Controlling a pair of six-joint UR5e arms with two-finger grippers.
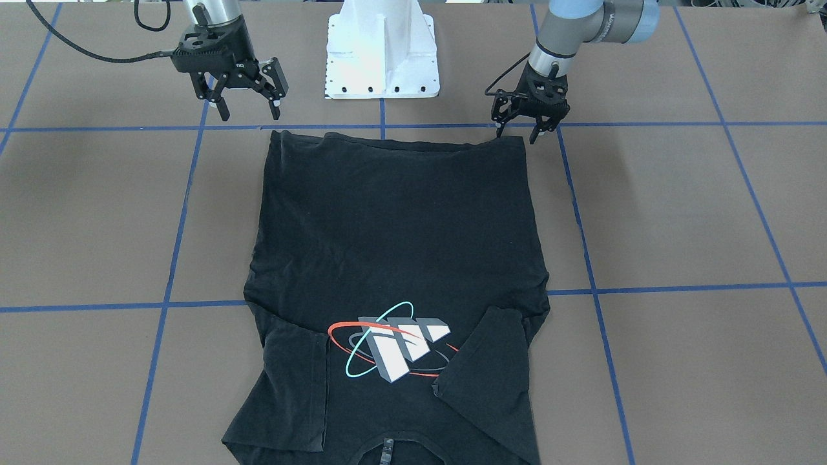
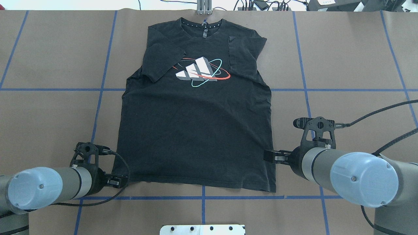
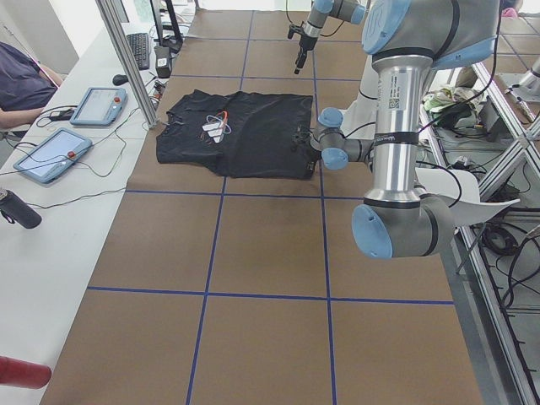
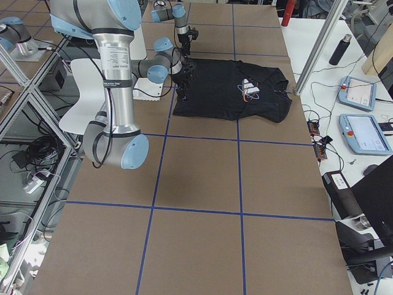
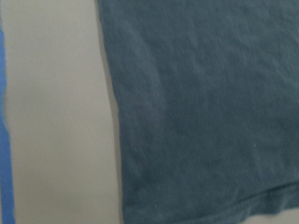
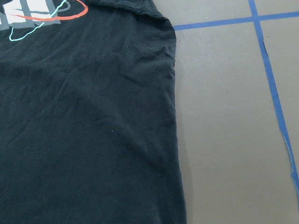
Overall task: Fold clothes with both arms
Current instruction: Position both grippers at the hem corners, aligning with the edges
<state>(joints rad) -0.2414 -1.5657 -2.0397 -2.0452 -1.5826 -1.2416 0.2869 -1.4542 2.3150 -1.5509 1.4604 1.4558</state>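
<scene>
Trouble, we judge, would be a skewed fold. The T-shirt [image 1: 400,226] lies flat, print up, hem toward the robot. The left gripper [image 1: 519,129] is spread just beside one hem corner, and the right gripper [image 1: 251,111] is spread too but apart from its corner, so pinches may land unevenly.

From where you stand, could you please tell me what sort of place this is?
Probably a robotics lab test cell: the left arm and right arm flank a T-shirt on a table gridded with blue tape, and touchscreen pendants lie on a side bench.
</scene>
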